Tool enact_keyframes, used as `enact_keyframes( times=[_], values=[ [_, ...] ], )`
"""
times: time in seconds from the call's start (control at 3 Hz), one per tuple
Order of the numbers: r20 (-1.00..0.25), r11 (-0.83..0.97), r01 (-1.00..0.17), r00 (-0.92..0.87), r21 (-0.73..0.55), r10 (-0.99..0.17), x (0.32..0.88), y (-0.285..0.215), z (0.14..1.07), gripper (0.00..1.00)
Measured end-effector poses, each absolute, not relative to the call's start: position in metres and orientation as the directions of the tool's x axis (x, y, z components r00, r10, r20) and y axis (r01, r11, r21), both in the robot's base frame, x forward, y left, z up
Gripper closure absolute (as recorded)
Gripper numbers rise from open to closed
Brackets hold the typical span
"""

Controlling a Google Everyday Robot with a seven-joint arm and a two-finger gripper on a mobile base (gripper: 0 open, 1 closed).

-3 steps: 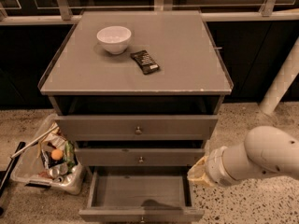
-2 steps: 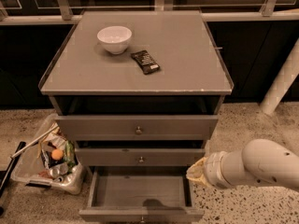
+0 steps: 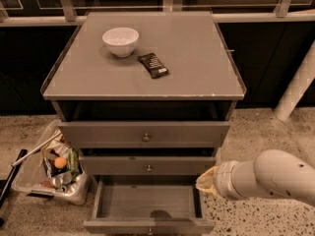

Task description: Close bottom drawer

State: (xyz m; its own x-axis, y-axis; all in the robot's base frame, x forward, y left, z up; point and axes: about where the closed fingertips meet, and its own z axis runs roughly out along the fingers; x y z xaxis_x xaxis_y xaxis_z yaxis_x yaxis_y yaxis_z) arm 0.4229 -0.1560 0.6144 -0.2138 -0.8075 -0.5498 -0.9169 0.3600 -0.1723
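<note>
The bottom drawer (image 3: 147,203) of the grey cabinet is pulled out, showing a plain grey empty interior; its thin front panel (image 3: 147,226) sits at the lower edge of the view with the knob barely visible. My gripper (image 3: 206,182) comes in from the right on a white arm, its yellowish tip just above the drawer's right side wall, near the lower right corner of the middle drawer front. Its fingers point left toward the drawer and show beyond the wrist.
Top drawer front (image 3: 145,134) and middle drawer front (image 3: 147,165) are slightly ajar. A white bowl (image 3: 120,41) and a dark snack bar (image 3: 153,65) lie on the cabinet top. A clear bin of trash (image 3: 51,167) stands left on the floor. A white post (image 3: 295,90) stands at the right.
My arm has dropped lower and shifted a little to the left; the gripper tip stays near the bottom drawer's right side. The drawer has not moved.
</note>
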Motion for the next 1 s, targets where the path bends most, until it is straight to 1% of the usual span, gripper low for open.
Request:
enact_keyframes(
  times=[0.33, 1.0],
  values=[
    [-0.531, 0.370, -0.912, -0.228, -0.179, -0.816, 0.421, -0.159, 0.575, 1.00],
    [-0.549, 0.382, -0.892, -0.199, -0.242, -0.812, 0.434, -0.174, 0.476, 1.00]
  ],
)
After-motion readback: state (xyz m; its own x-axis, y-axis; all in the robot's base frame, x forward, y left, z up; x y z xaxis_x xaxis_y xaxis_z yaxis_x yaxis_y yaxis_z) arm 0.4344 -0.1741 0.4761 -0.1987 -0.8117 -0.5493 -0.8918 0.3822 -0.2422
